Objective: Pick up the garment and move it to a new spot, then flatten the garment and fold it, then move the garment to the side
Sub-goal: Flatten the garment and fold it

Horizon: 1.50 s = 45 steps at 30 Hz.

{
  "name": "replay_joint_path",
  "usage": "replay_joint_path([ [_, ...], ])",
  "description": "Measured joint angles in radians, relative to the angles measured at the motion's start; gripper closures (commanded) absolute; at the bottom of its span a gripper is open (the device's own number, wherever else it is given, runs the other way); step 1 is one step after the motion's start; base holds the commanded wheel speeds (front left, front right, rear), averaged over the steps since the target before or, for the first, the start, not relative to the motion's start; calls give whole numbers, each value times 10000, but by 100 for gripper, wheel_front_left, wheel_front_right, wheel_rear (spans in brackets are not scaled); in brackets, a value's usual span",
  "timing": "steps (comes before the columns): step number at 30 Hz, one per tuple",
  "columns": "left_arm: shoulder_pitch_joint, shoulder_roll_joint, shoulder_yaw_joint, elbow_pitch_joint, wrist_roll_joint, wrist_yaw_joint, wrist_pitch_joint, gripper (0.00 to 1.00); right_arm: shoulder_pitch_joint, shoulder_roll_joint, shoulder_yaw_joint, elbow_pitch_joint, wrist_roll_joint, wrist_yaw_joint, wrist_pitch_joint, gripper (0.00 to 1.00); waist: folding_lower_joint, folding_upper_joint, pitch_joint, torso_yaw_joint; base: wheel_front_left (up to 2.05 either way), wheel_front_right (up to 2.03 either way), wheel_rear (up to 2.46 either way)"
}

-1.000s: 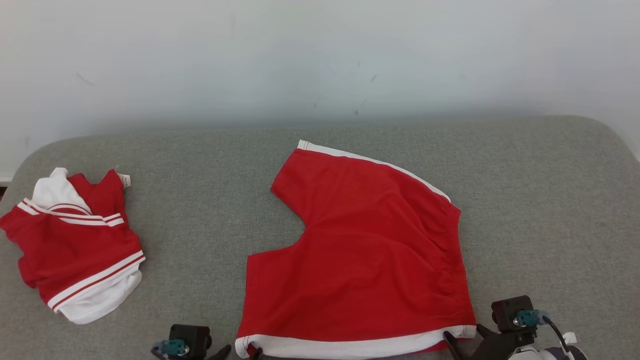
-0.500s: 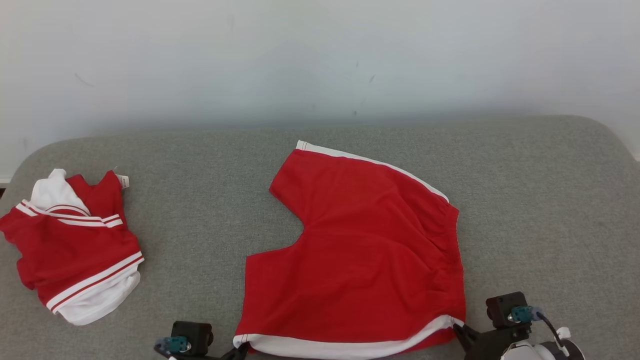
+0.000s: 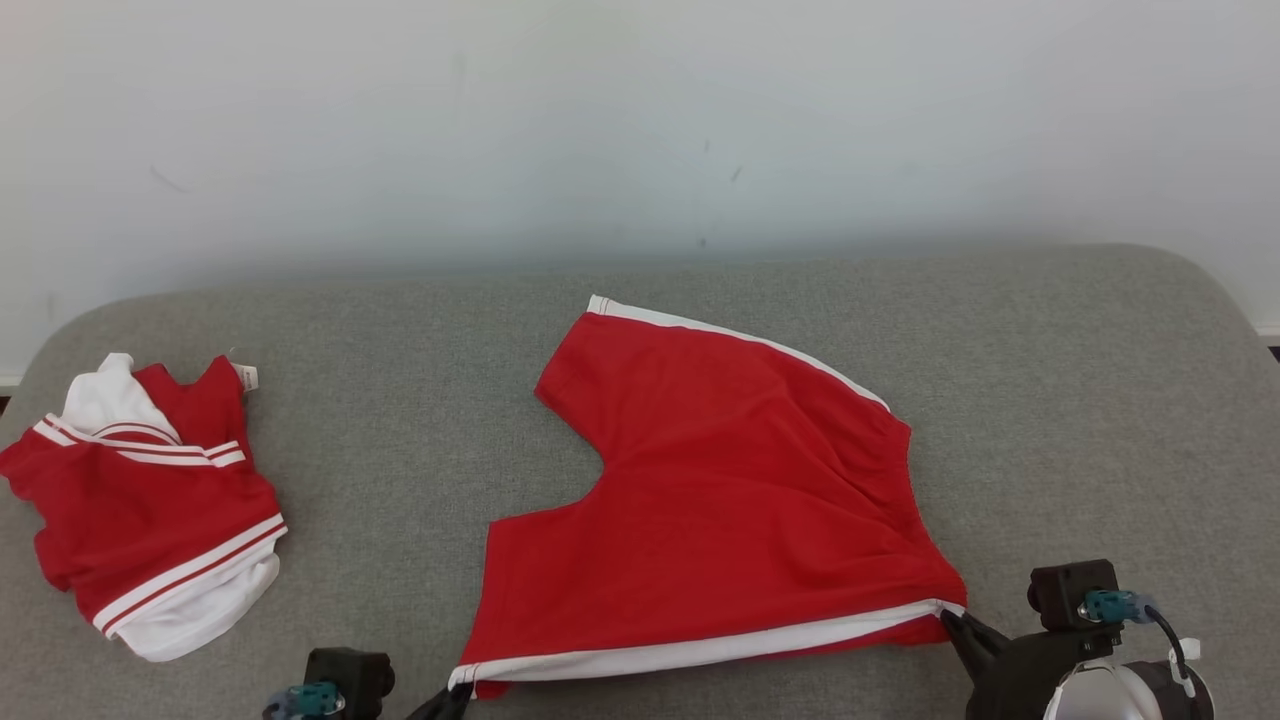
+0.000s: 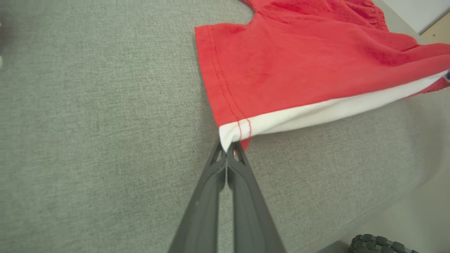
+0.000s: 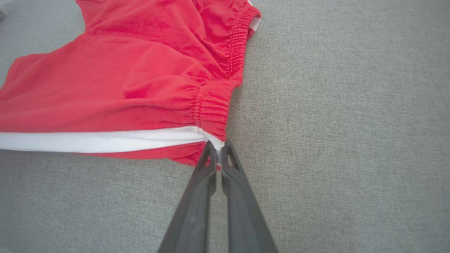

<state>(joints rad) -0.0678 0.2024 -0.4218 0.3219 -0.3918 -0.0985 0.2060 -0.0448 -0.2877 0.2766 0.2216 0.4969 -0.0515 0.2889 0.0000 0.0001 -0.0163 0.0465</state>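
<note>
A: What materials do I have under the cameras?
B: I see the garment (image 3: 730, 500) as thin red cloth, matt and soft, a little creased. Its white band (image 4: 316, 116) looks like the same kind of cloth, smooth. The waistband (image 5: 214, 105) is gathered elastic cloth, ribbed.
A: And the surface below it?
B: The cushion (image 3: 400, 330) is grey woven fabric, coarse and matt; in my wrist views I can see the weave.
A: The fingers?
B: On the left gripper (image 4: 227, 151) and the right gripper (image 5: 218, 149) they look like dark grey plastic, smooth, with a dull sheen. The second garment (image 3: 150, 520) is also red and white cloth, matt. The wall (image 3: 640, 120) is pale, matt, with small marks.
</note>
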Motion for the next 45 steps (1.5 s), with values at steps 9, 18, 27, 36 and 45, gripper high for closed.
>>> replay_joint_path([
  [9, -375, 782, -244, -838, -184, -259, 422, 100, -138, 205, 140, -351, 533, 453, 221, 100, 0, 0, -55, -214, 0, 0, 0],
  [18, -2523, 1666, 4, -1444, -888, -265, 1122, 100, -918, 311, -6, -742, 1106, 690, 702, 100, 0, 0, 161, -704, 0, 0, 0],
  [27, -5152, 2477, -844, -1304, -1457, -267, 2176, 100, -2505, 853, -343, -594, 1847, 639, 1241, 100, 1, 0, 1032, -1148, 0, 0, 0],
  [36, -7702, 3145, -1722, -211, -2002, -268, 2775, 100, -4521, 1480, -451, 286, 1985, 339, 1436, 100, 2, 1, 2190, -1578, 0, 0, 0],
  [45, -9721, 3498, -2982, 857, -2336, -337, 2876, 100, -6099, 1891, -422, 1381, 1973, 117, 1300, 100, 3, 1, 3224, -2160, 0, 0, 0],
])
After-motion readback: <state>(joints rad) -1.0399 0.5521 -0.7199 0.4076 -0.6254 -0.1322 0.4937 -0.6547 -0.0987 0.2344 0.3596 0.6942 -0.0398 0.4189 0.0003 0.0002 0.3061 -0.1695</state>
